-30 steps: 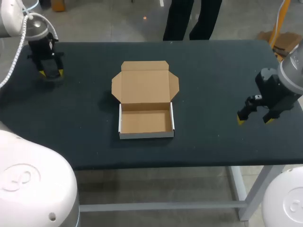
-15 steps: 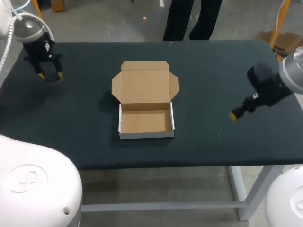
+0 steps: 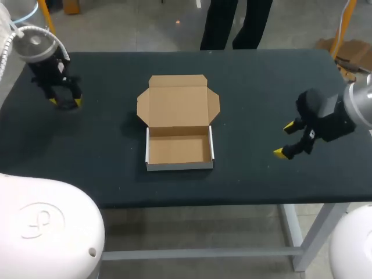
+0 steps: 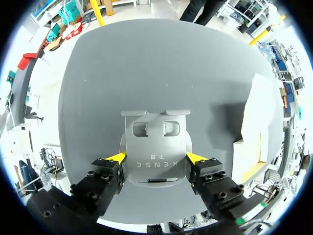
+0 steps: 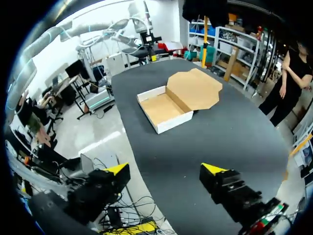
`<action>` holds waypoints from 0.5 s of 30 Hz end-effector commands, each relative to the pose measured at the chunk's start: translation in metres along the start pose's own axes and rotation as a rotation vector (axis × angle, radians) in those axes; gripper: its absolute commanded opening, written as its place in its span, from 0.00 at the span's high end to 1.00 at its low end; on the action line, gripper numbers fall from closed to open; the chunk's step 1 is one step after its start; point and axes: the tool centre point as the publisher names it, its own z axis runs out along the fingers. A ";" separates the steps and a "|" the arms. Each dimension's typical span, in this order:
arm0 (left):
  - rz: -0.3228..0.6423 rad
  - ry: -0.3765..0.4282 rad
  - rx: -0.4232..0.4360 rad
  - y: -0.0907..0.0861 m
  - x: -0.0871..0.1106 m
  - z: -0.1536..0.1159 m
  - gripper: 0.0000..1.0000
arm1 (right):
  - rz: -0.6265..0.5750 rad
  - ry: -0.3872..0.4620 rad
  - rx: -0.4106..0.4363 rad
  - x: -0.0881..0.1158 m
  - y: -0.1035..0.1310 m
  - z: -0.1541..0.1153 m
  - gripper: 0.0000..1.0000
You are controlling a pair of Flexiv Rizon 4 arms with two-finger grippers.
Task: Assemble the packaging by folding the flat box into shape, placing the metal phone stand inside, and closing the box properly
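Observation:
The cardboard box (image 3: 179, 148) sits folded in the middle of the table, its tray open and its lid (image 3: 178, 100) lying flat behind it. My left gripper (image 3: 65, 102) is at the far left corner. In the left wrist view the grey metal phone stand (image 4: 155, 147) lies between its yellow fingertips (image 4: 117, 157), which touch it from both sides, so the left gripper (image 4: 156, 157) is shut on it. Part of the box (image 4: 254, 127) shows off to one side. My right gripper (image 3: 285, 139) hangs open and empty to the right of the box; its wrist view has the right gripper (image 5: 165, 171) short of the box (image 5: 164, 108).
The dark table (image 3: 261, 81) carries nothing else. Its front edge (image 3: 232, 200) runs close below the box and the right gripper.
My left gripper has shifted a little toward the front and right. My right gripper has turned and moved left, closer to the box, staying open.

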 end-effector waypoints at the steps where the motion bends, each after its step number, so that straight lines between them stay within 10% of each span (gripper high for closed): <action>1: 0.001 -0.017 0.090 0.012 0.008 -0.007 1.00 | -0.079 0.115 -0.039 -0.008 -0.001 0.012 0.00; 15: 0.003 -0.028 0.104 0.027 0.016 -0.016 1.00 | -0.081 0.131 0.015 -0.017 -0.006 0.028 0.00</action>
